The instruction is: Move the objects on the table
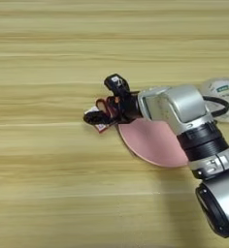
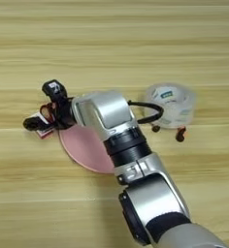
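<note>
Progress looks early: right gripper (image 1: 106, 100), fingers spread, brackets the small red-and-white box (image 1: 98, 119) at the pink plate's (image 1: 153, 140) nine o'clock, tape roll (image 2: 171, 104) untouched at two o'clock.

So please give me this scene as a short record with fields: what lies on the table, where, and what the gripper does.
surface: wooden table
plate: round pink plate, flat, partly under the arm
box: small red-and-white box, just left of the plate
tape: clear tape roll, right of the plate
gripper: right gripper, fingers spread around the box
scissors: red handle loop at the right gripper, beside the box
pliers: only small dark and red parts show near the tape
</note>
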